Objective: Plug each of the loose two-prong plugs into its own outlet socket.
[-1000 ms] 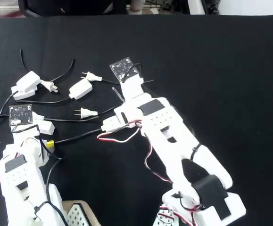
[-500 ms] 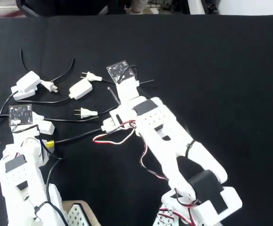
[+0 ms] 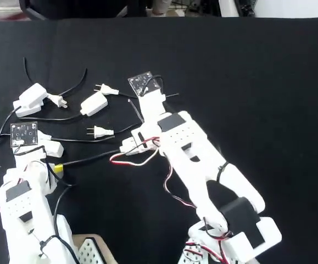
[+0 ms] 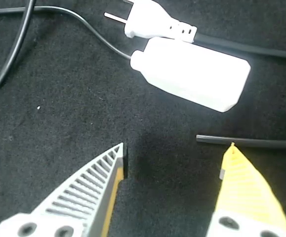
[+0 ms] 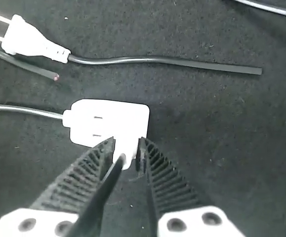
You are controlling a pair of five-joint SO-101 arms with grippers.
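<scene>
- Right claw [image 5: 126, 144]: shut, above the near edge of a white socket block [image 5: 108, 121]. The block lies flat on the black table [image 5: 217, 128], slots facing up.
- Loose plug [image 5: 28, 43] lies beyond that block, apart from it, prongs bare.
- Left claw [image 4: 175, 148]: I read it as wide, nothing between the fingers.
- Second socket block [image 4: 189, 74] lies just ahead of it, with the second plug [image 4: 155, 27] close beside its far side. I cannot tell whether they touch.

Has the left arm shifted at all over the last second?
No. In the high view the left arm sits where it was, its wrist board level with the loose plug as before.
</scene>
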